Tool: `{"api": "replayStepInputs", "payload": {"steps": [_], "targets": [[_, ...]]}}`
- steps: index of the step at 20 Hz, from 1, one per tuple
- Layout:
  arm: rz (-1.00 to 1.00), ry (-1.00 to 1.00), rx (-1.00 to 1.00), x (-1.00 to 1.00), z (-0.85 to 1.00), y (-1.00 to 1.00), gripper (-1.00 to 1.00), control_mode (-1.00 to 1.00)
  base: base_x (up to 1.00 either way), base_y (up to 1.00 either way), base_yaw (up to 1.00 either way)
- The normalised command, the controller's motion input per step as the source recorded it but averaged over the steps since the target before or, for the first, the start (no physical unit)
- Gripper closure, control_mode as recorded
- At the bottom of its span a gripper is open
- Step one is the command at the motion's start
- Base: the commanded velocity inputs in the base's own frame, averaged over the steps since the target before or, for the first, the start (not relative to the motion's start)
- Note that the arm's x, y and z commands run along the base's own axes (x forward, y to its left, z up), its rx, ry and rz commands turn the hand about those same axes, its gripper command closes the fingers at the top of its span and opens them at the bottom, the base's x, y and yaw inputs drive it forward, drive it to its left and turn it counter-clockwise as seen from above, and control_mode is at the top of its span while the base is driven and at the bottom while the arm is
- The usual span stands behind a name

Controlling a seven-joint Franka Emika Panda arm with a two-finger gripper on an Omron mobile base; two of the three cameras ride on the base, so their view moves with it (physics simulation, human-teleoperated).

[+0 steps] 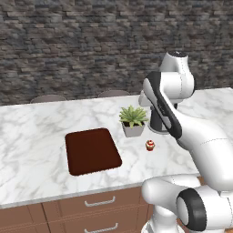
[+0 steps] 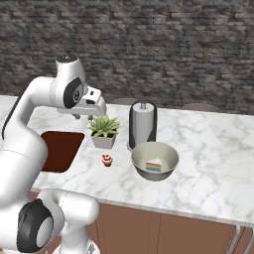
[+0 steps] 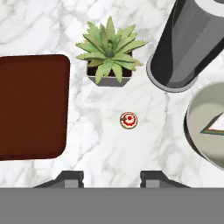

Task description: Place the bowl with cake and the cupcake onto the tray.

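Note:
The pale grey bowl [image 2: 166, 155] holds a rainbow-striped cake piece [image 2: 154, 165] and sits on the marble counter to the right; its rim shows at the right edge of the hand view [image 3: 203, 118]. The tiny cupcake [image 1: 150, 145] [image 2: 107, 160] [image 3: 128, 120] stands on the counter between the bowl and the dark reddish-brown tray [image 1: 92, 151] [image 2: 62, 149] [image 3: 30, 107]. My gripper [image 2: 83, 117] [image 3: 111, 177] hovers high above the cupcake, pointing down, open, with nothing between its fingers.
A potted green plant [image 1: 133, 120] [image 2: 104, 130] [image 3: 109, 48] stands just behind the cupcake. A dark paper towel holder [image 2: 143, 124] [image 3: 188, 48] stands behind the bowl. The counter's front edge [image 1: 68, 195] runs above wooden drawers, and a stone wall lies behind.

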Motion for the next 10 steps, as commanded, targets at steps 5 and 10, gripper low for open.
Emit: {"api": "replayStepInputs", "payload": {"steps": [5,10], "targets": [[0.0,0.0,0.0,-0.05,-0.14,0.0,-1.0,-1.0,0.0,0.0,0.0],[0.0,0.0,0.0,-0.08,-0.37,0.0,-1.0,-1.0,0.0,0.0,0.0]]}}
